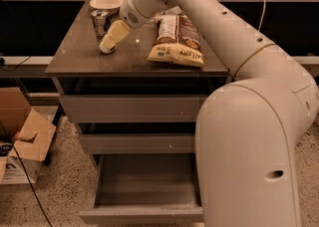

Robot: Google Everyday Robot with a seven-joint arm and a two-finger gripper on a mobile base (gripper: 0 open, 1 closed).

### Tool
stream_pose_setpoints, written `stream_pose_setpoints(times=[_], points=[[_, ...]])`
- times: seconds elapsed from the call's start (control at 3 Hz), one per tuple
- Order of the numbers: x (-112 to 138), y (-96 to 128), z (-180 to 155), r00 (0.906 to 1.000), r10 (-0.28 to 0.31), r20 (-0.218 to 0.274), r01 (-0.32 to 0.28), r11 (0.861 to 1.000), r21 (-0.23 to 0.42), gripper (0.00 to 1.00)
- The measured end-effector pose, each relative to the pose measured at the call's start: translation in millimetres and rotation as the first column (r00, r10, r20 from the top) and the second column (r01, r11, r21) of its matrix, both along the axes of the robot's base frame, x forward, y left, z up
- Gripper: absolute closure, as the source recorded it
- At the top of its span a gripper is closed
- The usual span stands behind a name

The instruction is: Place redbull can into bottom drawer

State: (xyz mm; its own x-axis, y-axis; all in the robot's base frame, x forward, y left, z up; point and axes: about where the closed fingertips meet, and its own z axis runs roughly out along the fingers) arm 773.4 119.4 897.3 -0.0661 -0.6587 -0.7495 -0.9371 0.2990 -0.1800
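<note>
The redbull can (100, 20) stands upright at the front left of the cabinet top (84, 59); its shiny top and upper body show, its lower part is hidden. My gripper (107, 45) reaches down from the right and sits right at the can, covering its lower half and hovering above the cabinet top. The bottom drawer (142, 215) is pulled out and open below the two shallower closed drawers, and its inside looks bare. My large white arm (249, 121) fills the right side of the view and hides the drawer's right end.
A shallow bowl (106, 3) sits behind the can. A bag of chips (175, 41) lies to the right of the gripper. An open cardboard box (25, 139) and a black cable (27, 183) are on the floor at the left.
</note>
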Motion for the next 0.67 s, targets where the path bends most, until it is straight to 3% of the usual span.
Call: stream_pose_setpoints(times=[0.33,0.67], points=[[3,25,3,0.9986,0.053,0.006,-0.053,0.998,0.021,0.00],[5,47,8,0.9953,0.095,0.018,-0.095,0.995,0.042,0.19]])
